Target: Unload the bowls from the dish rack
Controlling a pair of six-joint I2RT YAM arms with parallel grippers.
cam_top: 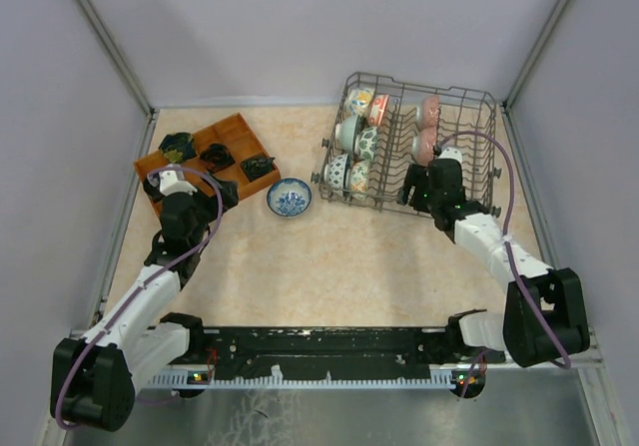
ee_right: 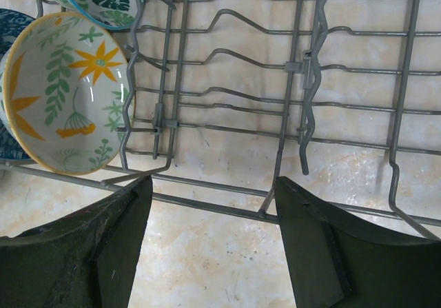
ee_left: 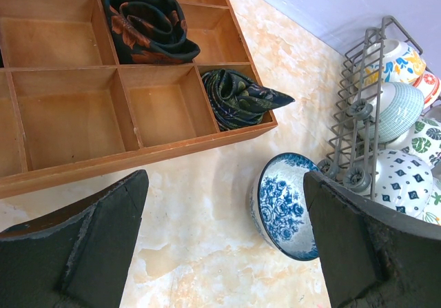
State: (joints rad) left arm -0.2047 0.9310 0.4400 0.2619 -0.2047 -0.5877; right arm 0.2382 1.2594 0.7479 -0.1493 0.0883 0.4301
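The grey wire dish rack (cam_top: 469,93) stands at the back right and holds several patterned bowls (cam_top: 351,133) on edge, with pink ones (cam_top: 427,115) further right. One blue-white floral bowl (cam_top: 290,198) sits on the table left of the rack. My left gripper (cam_top: 226,193) is open and empty by the tray. In the left wrist view (ee_left: 224,235) that bowl (ee_left: 286,204) lies ahead, near the right finger (ee_left: 358,246). My right gripper (cam_top: 411,195) is open and empty over the rack's near edge (ee_right: 306,80). A yellow-flower bowl (ee_right: 65,91) is to its left.
A brown wooden compartment tray (cam_top: 165,164) at the back left holds dark folded cloths (cam_top: 218,154); it also shows in the left wrist view (ee_left: 62,122). Grey walls enclose the table on three sides.
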